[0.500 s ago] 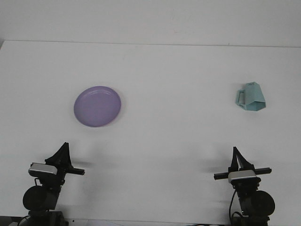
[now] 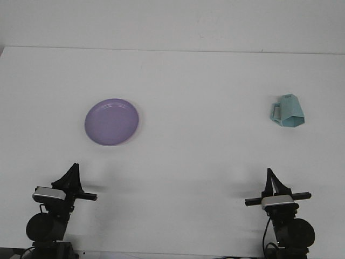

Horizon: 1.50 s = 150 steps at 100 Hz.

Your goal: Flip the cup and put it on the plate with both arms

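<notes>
At the near table edge my left claw [image 2: 71,171] and right claw [image 2: 269,177] are idling, both shut and empty, the teal cup [image 2: 287,111] lying far ahead of my right, the purple plate [image 2: 111,121] ahead of my left, with bare white table [image 2: 205,151] stretching between them.

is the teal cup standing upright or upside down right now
Neither, it appears: the teal cup rests on its side, wider open end toward the near table edge, handle toward the purple plate.

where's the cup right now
In the front view the light teal cup lies on its side on the right side of the white table, far from the purple plate on the left and well ahead of the right gripper.
</notes>
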Tool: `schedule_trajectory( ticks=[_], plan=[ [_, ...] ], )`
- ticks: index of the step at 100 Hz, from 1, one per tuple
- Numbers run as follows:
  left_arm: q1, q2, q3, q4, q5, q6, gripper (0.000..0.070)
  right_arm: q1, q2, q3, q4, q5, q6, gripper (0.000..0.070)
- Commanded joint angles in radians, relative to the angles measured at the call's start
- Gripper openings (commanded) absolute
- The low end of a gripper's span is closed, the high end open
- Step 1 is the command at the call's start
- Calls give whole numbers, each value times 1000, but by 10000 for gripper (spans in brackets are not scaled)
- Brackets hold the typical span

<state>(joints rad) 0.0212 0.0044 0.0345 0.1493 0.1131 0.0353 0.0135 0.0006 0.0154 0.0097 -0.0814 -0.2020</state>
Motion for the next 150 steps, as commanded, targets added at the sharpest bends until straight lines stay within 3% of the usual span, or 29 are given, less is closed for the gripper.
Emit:
schedule_trajectory(
  ticks=[1, 39, 47, 61, 67, 74, 87, 112, 127, 133, 143, 150],
  plan=[
    [-2, 0, -21, 10, -1, -3, 16, 2, 0, -3, 13, 3, -2, 0],
    [-2, 0, -21, 10, -1, -6, 16, 3, 0, -3, 24, -25, 32, 0],
    [-2, 0, -21, 9, -1, -6, 16, 3, 0, -3, 45, -27, 93, 0],
    [-2, 0, -21, 10, -1, -6, 16, 3, 0, -3, 78, -15, 289, 0],
    [-2, 0, -21, 11, -1, -6, 16, 2, 0, 0, 109, 15, 359, 0],
    [-2, 0, -21, 10, -1, -11, 16, 1, 2, 31, 98, 71, 386, 0],
    [-2, 0, -21, 10, -1, -22, 15, 0, 53, 148, 17, 172, 377, 0],
    [-2, 0, -21, 8, -1, -25, 11, -3, 359, 420, -4, 234, 179, 0],
    [-2, 0, -21, 6, -1, -25, 11, -43, 544, 497, 44, 266, 59, 1],
    [-2, 0, -21, 7, -1, -25, 12, -71, 605, 497, 85, 263, 26, 74],
    [-2, 0, -21, 8, -1, -25, 12, -135, 716, 497, 155, 217, 11, 397],
    [-2, 0, -21, 8, -1, -25, 12, -179, 787, 497, 206, 176, 6, 431]
  ],
)
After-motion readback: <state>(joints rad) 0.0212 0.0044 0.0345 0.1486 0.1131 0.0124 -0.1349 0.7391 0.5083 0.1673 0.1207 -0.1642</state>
